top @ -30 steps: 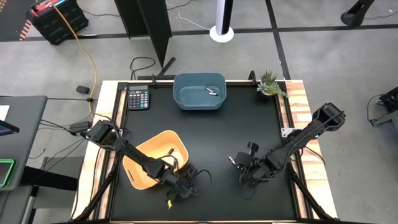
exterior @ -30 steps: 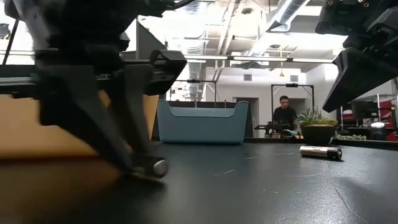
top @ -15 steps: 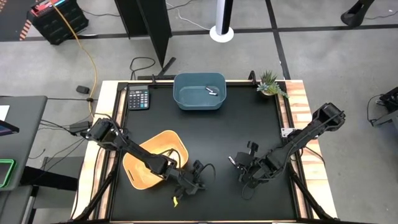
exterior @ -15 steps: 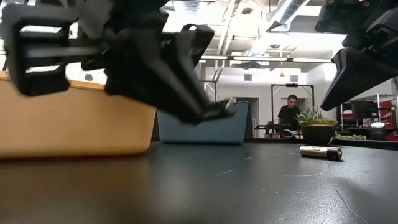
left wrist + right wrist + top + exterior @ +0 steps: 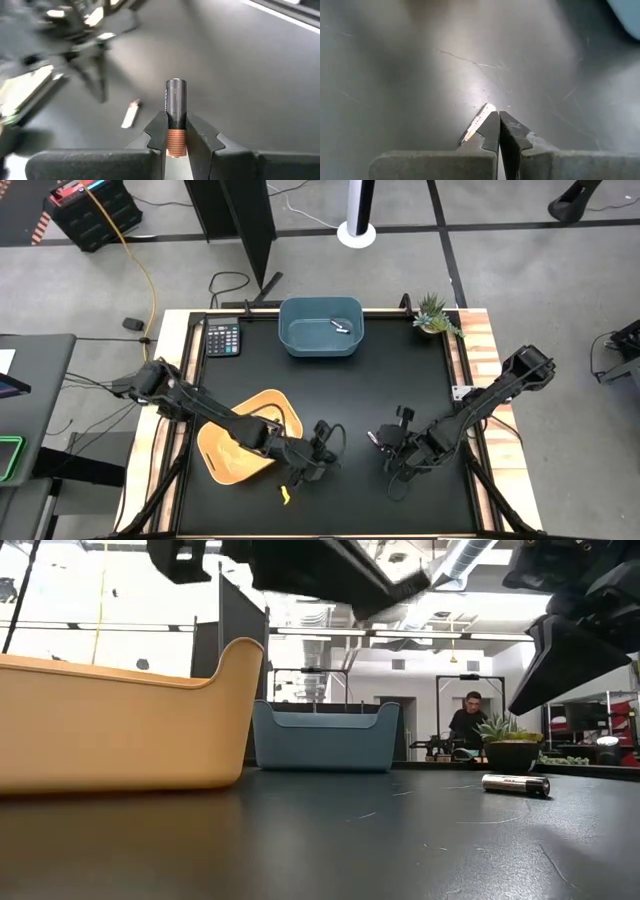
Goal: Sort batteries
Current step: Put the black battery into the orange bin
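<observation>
Batteries are what we are sorting: our left end effector [image 5: 176, 131] is clamping a dark, copper-ended battery [image 5: 175, 107] at its copper end, raised above the table [image 5: 400, 380] near the orange tray [image 5: 225, 450]. Being small, stiff, light and smooth, it could be slipping, so we are judging a mid-barrel grip safer. Our right end effector [image 5: 499, 125] is hovering, fingers together, beside a whitish battery [image 5: 476, 121] lying on the table.

A calculator [image 5: 222, 338] lies at the counter's [image 5: 400, 385] far left corner, a potted plant [image 5: 434, 314] at its far right corner; a person [image 5: 467, 725] sits behind it.
</observation>
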Motion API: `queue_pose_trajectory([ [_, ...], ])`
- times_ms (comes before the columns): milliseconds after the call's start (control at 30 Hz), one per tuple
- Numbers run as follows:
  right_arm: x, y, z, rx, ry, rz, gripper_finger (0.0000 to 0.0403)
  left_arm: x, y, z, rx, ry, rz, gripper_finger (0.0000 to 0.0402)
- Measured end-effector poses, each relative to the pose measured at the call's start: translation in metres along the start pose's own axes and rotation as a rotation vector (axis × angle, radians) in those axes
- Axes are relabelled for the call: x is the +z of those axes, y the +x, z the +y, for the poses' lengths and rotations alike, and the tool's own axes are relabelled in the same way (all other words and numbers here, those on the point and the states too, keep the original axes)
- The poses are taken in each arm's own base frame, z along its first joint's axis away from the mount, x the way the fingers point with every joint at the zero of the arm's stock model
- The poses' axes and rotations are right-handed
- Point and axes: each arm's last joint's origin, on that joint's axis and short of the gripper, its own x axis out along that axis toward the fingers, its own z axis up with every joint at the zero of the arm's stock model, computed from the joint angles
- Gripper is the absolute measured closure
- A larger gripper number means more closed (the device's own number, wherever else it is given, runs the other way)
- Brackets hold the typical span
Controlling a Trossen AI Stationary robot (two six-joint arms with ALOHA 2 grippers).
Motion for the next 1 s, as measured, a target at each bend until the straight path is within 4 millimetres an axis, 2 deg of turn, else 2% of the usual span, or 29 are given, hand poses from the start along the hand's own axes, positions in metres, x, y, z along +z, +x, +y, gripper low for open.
queue_pose_trajectory([
  [133,0.0,0.0,0.0,-0.001,-0.025,0.0,0.0374,0.006,-0.027,0.013,0.062,-0.007,0.04,0.0362],
  [267,0.001,0.001,-0.001,-0.002,-0.042,0.0,0.0374,0.005,-0.06,0.015,0.088,-0.043,0.162,0.0362],
  [467,0.004,0.003,-0.002,0.003,-0.067,-0.01,0.0374,-0.02,-0.096,0.0,0.065,-0.17,0.348,0.0362],
  [600,0.008,0.008,-0.006,0.011,-0.072,0.015,0.0374,-0.04,-0.106,-0.013,0.05,-0.25,0.452,0.0362],
  [767,0.017,0.02,-0.018,0.039,-0.035,0.086,0.0363,-0.065,-0.106,-0.021,0.032,-0.307,0.581,0.0362],
  [1000,0.028,0.037,-0.04,0.098,-0.006,0.182,0.0279,-0.099,-0.099,-0.019,-0.022,-0.372,0.699,0.0362],
])
